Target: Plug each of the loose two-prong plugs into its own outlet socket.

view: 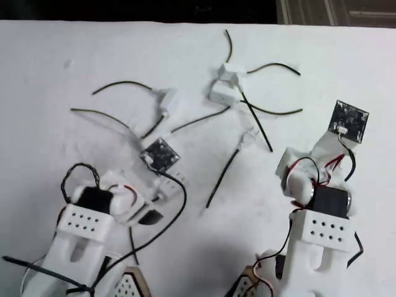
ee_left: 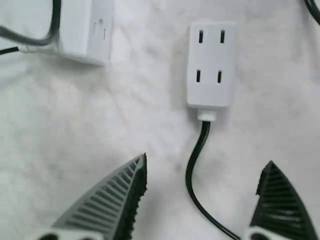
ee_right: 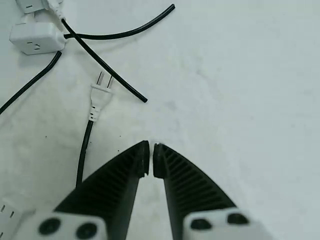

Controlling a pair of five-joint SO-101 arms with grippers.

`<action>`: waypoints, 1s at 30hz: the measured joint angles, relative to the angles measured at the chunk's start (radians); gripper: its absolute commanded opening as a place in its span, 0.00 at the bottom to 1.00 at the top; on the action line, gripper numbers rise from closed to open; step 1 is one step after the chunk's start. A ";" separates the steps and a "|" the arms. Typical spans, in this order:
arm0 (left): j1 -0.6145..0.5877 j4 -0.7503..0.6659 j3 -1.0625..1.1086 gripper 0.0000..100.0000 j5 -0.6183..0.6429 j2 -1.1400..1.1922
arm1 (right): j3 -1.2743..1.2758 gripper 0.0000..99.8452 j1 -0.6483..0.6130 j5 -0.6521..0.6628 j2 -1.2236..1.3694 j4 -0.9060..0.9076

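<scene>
The left gripper [ee_left: 207, 162] stands wide open and holds nothing. Its fingers sit on either side of a dark cord [ee_left: 191, 165] that runs away to a white outlet block [ee_left: 212, 65] just beyond. The right gripper [ee_right: 151, 152] is closed on nothing above the white table [ee_right: 240, 75]. A loose two-prong plug [ee_right: 100, 94] lies to its far left, near a second outlet block [ee_right: 36, 39].

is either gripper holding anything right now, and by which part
Nothing is held. The left gripper is open around the cord of an outlet socket. The right gripper is shut on nothing, short of a loose plug.
</scene>
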 measured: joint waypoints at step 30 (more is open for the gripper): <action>0.126 -0.095 -0.683 0.25 0.066 0.996 | 0.003 0.02 -0.003 0.000 0.000 0.000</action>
